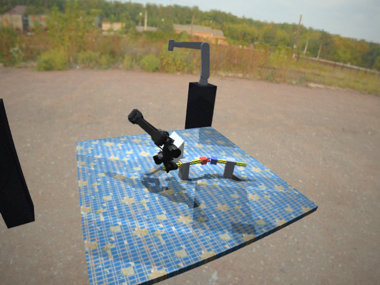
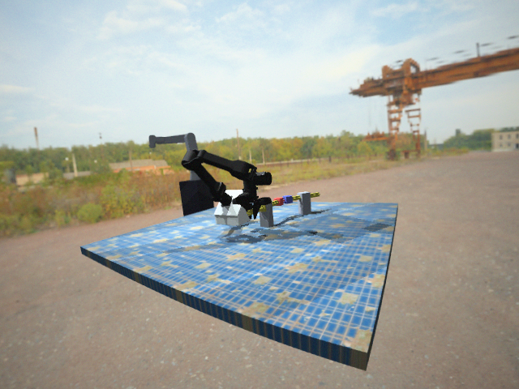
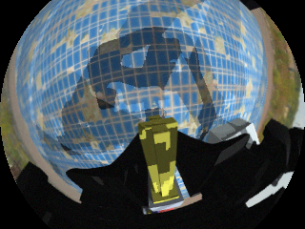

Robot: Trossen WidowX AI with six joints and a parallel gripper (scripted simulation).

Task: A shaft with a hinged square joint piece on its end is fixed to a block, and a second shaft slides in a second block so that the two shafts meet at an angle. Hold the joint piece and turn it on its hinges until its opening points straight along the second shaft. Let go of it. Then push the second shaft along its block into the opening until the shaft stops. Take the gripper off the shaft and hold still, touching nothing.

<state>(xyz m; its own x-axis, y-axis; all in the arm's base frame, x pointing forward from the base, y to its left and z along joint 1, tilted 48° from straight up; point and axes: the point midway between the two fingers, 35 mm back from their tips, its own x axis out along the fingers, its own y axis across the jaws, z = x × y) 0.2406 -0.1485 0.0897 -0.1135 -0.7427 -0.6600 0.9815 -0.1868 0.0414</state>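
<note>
My gripper is shut on the yellow second shaft, on the part outside the left grey block. This shaft runs through that block to the red joint piece. The red piece is joined by a small hinge to a blue piece on the other yellow shaft, which is held in the right grey block. Red piece and shaft look in line; how deep the shaft sits inside is hidden.
A white and grey angular body stands close beside my arm. A grey arm on a black pedestal stands behind the blue patterned table.
</note>
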